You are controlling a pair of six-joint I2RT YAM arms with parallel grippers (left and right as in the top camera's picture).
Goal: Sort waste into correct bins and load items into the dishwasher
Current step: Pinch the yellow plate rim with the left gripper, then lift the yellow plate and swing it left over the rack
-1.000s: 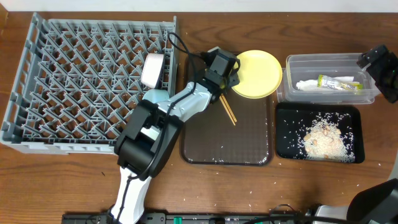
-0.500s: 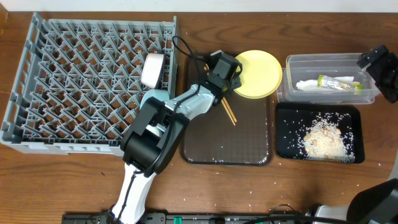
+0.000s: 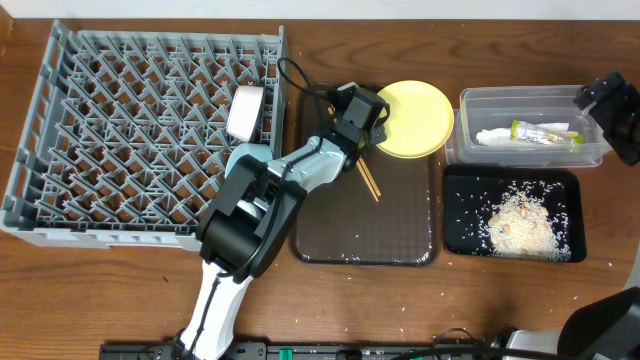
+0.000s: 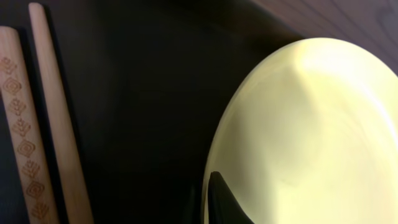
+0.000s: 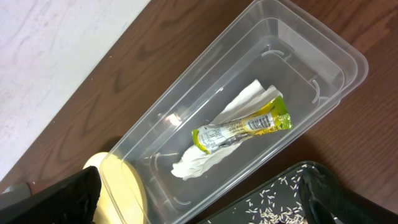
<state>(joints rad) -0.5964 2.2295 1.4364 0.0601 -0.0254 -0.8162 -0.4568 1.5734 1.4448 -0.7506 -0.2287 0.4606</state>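
My left gripper (image 3: pixel 366 122) is at the left rim of the round yellow plate (image 3: pixel 418 118), which lies at the back right corner of the brown serving tray. In the left wrist view one dark fingertip (image 4: pixel 219 198) lies on the plate (image 4: pixel 311 130) just inside its rim, with the jaws close together across the rim. The wooden chopsticks (image 3: pixel 368 181) (image 4: pixel 46 124) lie on the tray beside it. My right gripper (image 5: pixel 205 211) is open and empty above the clear tub (image 5: pixel 336 59), which holds the wrapper (image 5: pixel 242 127) and the napkin (image 5: pixel 202 158). Rice (image 3: pixel 520 225) lies in the black tray (image 3: pixel 458 190).
The grey dish rack (image 3: pixel 60 130) fills the left side, with a white cup (image 3: pixel 245 112) near its right wall. The brown serving tray (image 3: pixel 380 235) has a few rice grains along its front edge. Grains also lie scattered on the wooden table (image 3: pixel 420 310).
My left gripper has edged slightly towards the plate and its arm has shifted a little. The plate, the chopsticks and the right arm have not moved.
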